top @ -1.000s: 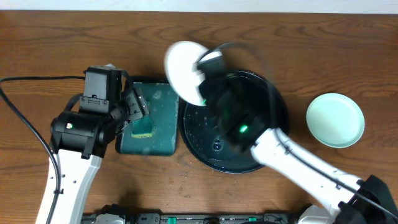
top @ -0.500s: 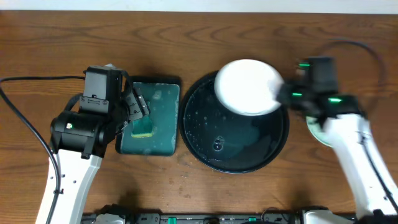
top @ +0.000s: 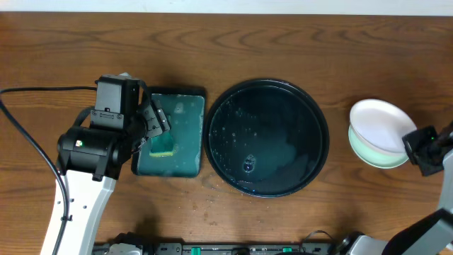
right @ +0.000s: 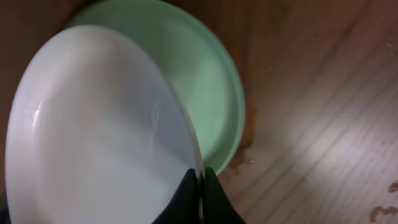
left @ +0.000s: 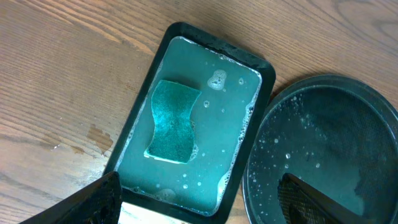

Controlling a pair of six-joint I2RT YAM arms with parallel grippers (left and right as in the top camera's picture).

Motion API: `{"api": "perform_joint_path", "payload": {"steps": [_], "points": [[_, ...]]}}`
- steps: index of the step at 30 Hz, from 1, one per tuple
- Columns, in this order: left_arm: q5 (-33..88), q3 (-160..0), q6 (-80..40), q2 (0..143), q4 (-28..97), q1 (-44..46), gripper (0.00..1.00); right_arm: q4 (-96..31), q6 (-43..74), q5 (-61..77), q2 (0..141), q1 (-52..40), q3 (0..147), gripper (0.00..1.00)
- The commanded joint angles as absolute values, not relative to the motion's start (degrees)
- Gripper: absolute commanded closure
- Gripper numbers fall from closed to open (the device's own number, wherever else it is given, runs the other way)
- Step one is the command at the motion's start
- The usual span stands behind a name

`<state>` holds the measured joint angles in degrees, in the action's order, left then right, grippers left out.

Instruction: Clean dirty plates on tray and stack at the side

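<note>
White plate (right: pixel 93 137), rim pinched in the closed right claw (right: pixel 200 183), leans tilted over the aqua plate (right: pixel 211 93).

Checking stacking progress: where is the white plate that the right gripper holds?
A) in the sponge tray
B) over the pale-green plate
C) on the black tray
B: the right gripper pinches the white plate by its rim over the pale-green plate.
</note>
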<state>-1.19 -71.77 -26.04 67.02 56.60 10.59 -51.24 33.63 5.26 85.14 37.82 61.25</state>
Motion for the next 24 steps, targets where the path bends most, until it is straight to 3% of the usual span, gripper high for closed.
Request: {"api": "perform_joint_path", "payload": {"steps": [1, 4, 9, 15, 18, 19, 20, 24], "points": [[-0.82, -72.64, -25.52, 66.98, 56.75, 10.31, 0.19, -51.24, 32.49, 4.05, 86.35, 39.09, 60.88, 0.77], [-0.82, -72.64, -25.52, 66.98, 56.75, 10.31, 0.19, -51.09, 32.45, 4.12, 86.37, 39.11, 61.01, 0.63], [-0.82, -72.64, -25.52, 66.98, 56.75, 10.31, 0.19, -50.30, 23.97, 21.78, 82.11, 36.40, 61.19, 0.59], [-0.82, -72.64, -25.52, 66.98, 56.75, 10.31, 0.19, -50.39, 5.45, 42.94, 70.28, 22.70, 61.19, 0.58], [-0.82, -72.64, -25.52, 66.98, 56.75, 10.31, 0.19, -51.13, 1.65, 45.98, 64.60, 13.47, 61.17, 0.51], [-0.82, -72.64, -25.52, 66.98, 56.75, 10.31, 0.19, -51.16, 2.02, 45.98, 62.65, 9.82, 61.17, 0.46], [-0.82, -72.64, -25.52, 66.98, 56.75, 10.31, 0.19, -50.96, 3.36, 45.84, 61.12, 6.72, 61.17, 0.01], [-0.82, -72.64, -25.52, 66.98, 56.75, 10.31, 0.19, -49.43, 9.13, 45.54, 56.80, -3.86, 61.17, 0.01]]}}
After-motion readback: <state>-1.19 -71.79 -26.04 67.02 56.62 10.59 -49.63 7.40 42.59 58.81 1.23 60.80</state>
